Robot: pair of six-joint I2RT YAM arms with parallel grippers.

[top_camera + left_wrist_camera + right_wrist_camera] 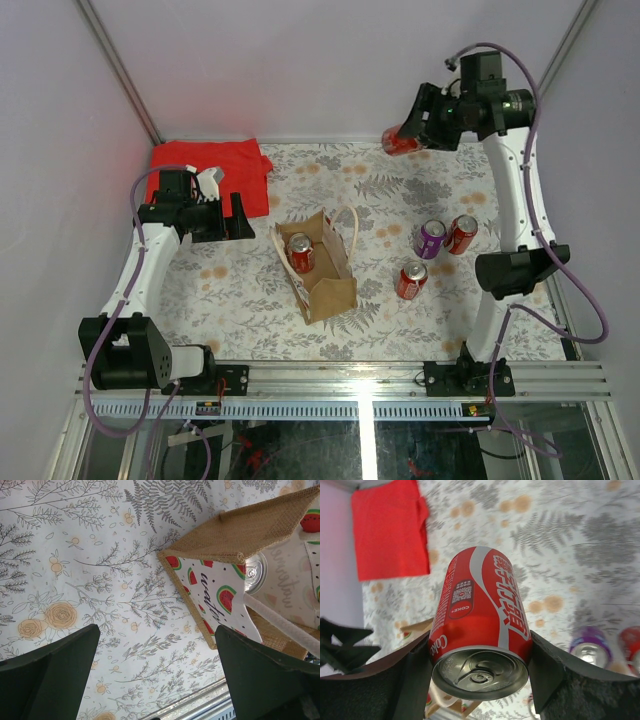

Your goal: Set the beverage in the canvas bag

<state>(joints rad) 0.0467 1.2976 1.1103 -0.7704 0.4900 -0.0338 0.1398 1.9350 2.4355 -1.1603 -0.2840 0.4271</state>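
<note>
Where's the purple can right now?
The purple can stands right of the canvas bag in the top view, a red can close on its right, another red can nearer the bases.

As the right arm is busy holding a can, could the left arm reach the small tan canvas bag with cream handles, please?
Probably yes: the open left gripper hangs just beside the tan canvas bag, and nothing stands between them.
</note>
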